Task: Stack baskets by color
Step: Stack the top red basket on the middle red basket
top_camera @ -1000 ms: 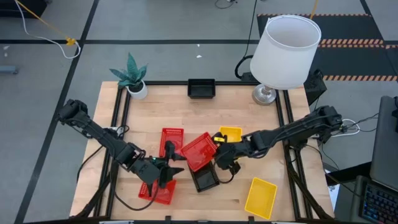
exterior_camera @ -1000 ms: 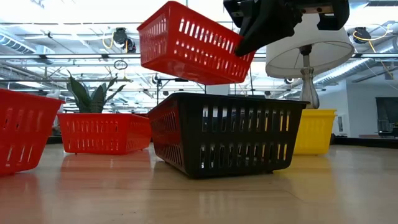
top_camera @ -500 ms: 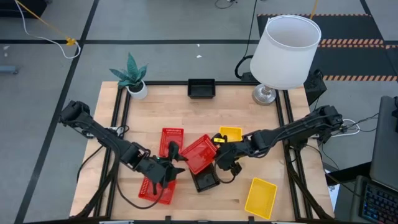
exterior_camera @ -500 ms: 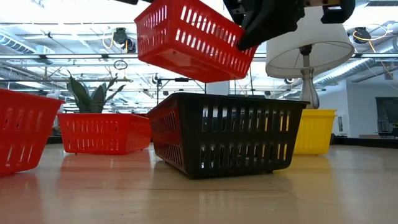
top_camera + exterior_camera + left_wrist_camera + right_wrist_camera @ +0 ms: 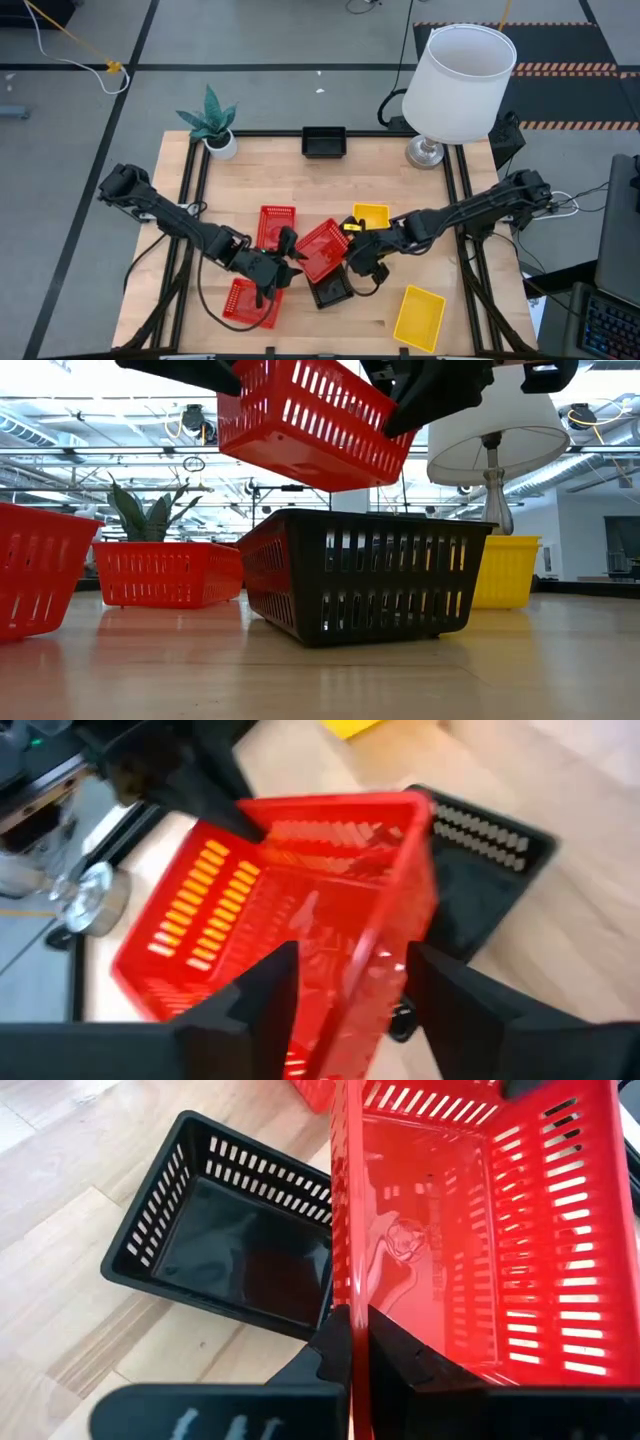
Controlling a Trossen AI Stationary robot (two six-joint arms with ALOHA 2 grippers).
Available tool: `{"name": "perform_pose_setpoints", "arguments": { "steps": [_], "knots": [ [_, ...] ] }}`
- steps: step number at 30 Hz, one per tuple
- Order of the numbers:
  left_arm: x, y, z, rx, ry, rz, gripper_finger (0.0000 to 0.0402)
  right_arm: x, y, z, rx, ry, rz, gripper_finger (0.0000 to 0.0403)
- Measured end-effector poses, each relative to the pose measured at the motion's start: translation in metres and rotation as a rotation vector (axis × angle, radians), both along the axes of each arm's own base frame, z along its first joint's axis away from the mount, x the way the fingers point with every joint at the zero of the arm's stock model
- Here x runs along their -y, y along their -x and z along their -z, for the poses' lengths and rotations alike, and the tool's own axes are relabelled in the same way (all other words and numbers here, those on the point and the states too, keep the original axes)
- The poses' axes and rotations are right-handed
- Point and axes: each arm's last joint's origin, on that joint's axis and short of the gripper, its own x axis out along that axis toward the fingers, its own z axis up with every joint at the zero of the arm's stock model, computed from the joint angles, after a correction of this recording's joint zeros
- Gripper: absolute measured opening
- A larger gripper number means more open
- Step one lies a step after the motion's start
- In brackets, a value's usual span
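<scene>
Spanning the scene, the wooden table (image 5: 330, 190) carries a white lampshade (image 5: 458, 68) on its stand at the far right corner and a potted plant (image 5: 211, 122) at the far left corner. Lifted red basket (image 5: 322, 247): held tilted in the air above the table's middle, over a black basket (image 5: 331, 291) that rests on the wood; the low view shows clear space between the two. Right gripper (image 5: 352, 1342): pinched shut on one wall of the lifted red basket, as the right wrist view shows. Left gripper (image 5: 350, 985): fingers spread to either side of the opposite rim of that same basket, not visibly clamped on it. Other baskets: a red one (image 5: 275, 221) flat on the table just left of centre; a second red one (image 5: 245, 303) near the front edge beneath the left arm; a yellow one (image 5: 419, 318) at the front right; a smaller-looking yellow one (image 5: 372, 215) behind the right gripper; a black one (image 5: 324, 142) at the far edge, well apart from the rest.
</scene>
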Motion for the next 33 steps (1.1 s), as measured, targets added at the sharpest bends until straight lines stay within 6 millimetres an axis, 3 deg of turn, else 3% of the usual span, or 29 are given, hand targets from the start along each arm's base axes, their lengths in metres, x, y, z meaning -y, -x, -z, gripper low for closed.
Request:
{"name": "perform_pose_setpoints", "arguments": {
  "steps": [8, 16, 28, 33],
  "knots": [
    [-0.001, 0.000, 0.001, -0.017, 0.002, 0.044, 0.0082, -0.001, -0.002, -0.001, 0.027, 0.007, -0.014, 0.0014],
    [0.000, 0.000, 0.001, -0.024, -0.010, 0.064, 0.0018, -0.001, -0.004, -0.004, 0.056, 0.003, -0.011, 0.0046],
    [-0.001, 0.000, 0.001, -0.028, 0.028, 0.046, 0.0017, -0.011, -0.009, -0.013, 0.182, -0.048, -0.024, 0.0181],
    [-0.001, 0.000, 0.002, -0.035, 0.034, 0.034, 0.0010, -0.013, -0.012, -0.020, 0.264, -0.052, 0.084, 0.0227]
  ]
}}
